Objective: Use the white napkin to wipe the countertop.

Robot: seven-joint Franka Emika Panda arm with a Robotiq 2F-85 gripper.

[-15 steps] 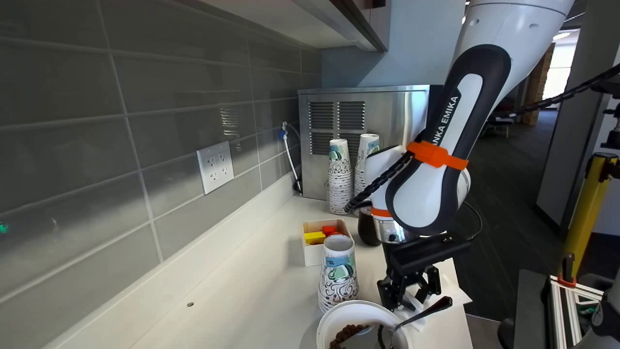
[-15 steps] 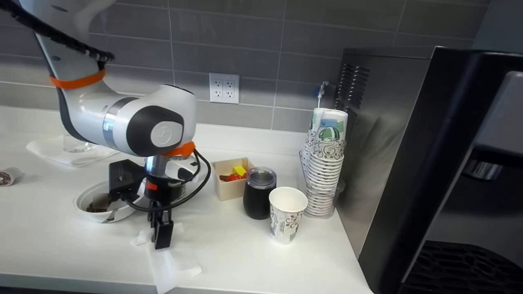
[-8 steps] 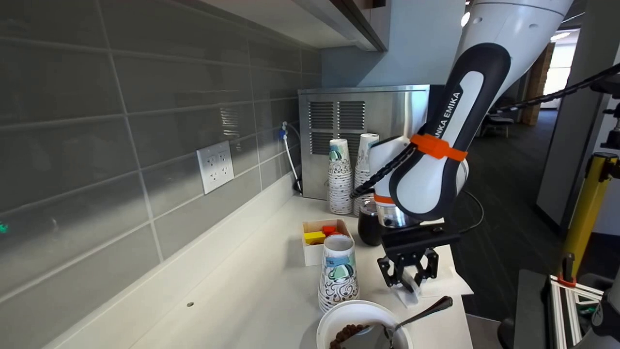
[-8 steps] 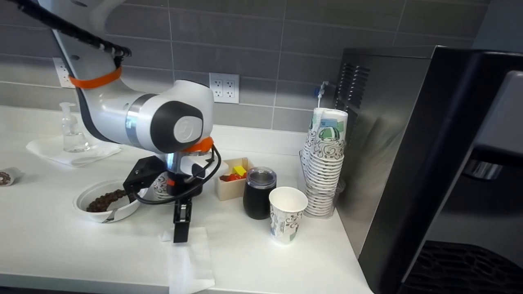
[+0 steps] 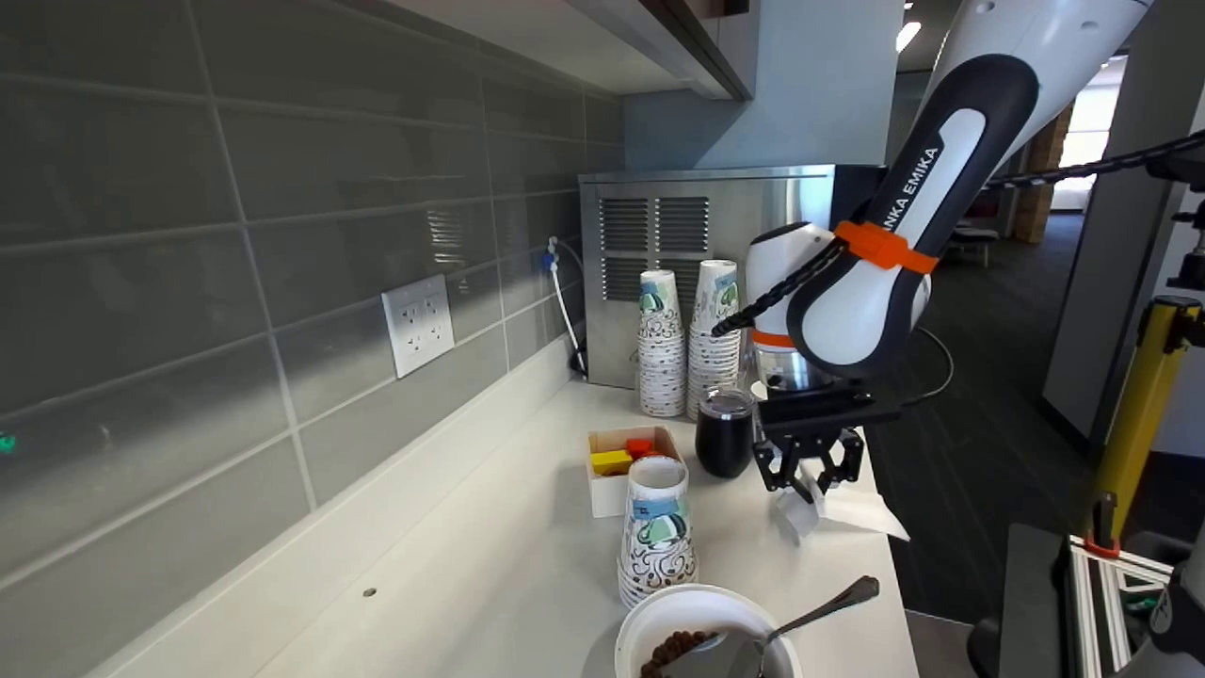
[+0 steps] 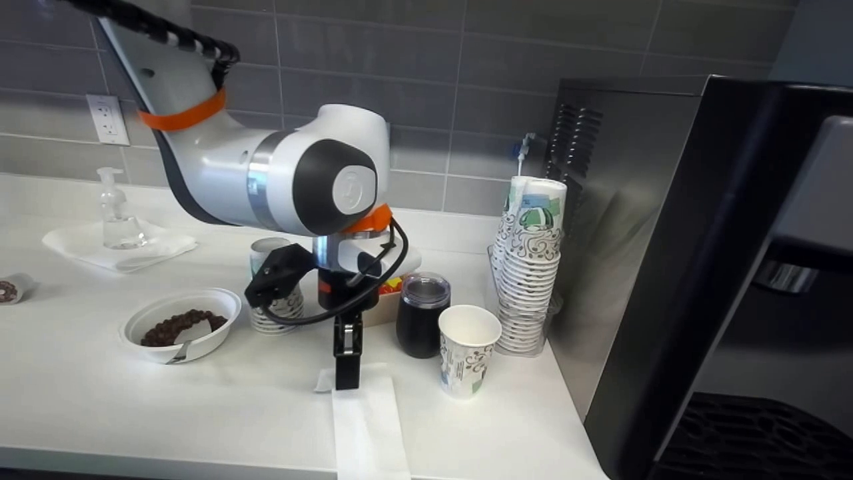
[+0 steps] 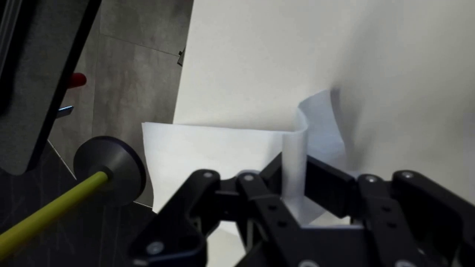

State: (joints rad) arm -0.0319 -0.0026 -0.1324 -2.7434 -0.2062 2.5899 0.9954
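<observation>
The white napkin (image 5: 861, 513) lies on the off-white countertop (image 5: 452, 584) near its front edge. In an exterior view the napkin (image 6: 370, 433) hangs over the front edge of the countertop (image 6: 220, 407). My gripper (image 5: 811, 494) points down and is shut on a fold of the napkin, low over the surface. It also shows low over the surface in an exterior view (image 6: 347, 385). In the wrist view the napkin (image 7: 211, 152) stands up as a pinched fold between the fingertips (image 7: 294, 168), with one flap reaching past the countertop edge (image 7: 252, 63).
A lone paper cup (image 6: 470, 353) and a black tumbler (image 6: 423, 327) stand right of the gripper. A bowl of brown balls (image 6: 216, 340) and a cup stack (image 5: 656, 537) stand on its other side. A box (image 5: 612, 494) is behind. A metal machine (image 6: 626, 220) bounds the right.
My gripper has moved away from the bowl toward the tumbler, lone cup and metal machine, dragging the napkin along the countertop. The bowl and soap bottle have come out from behind the arm.
</observation>
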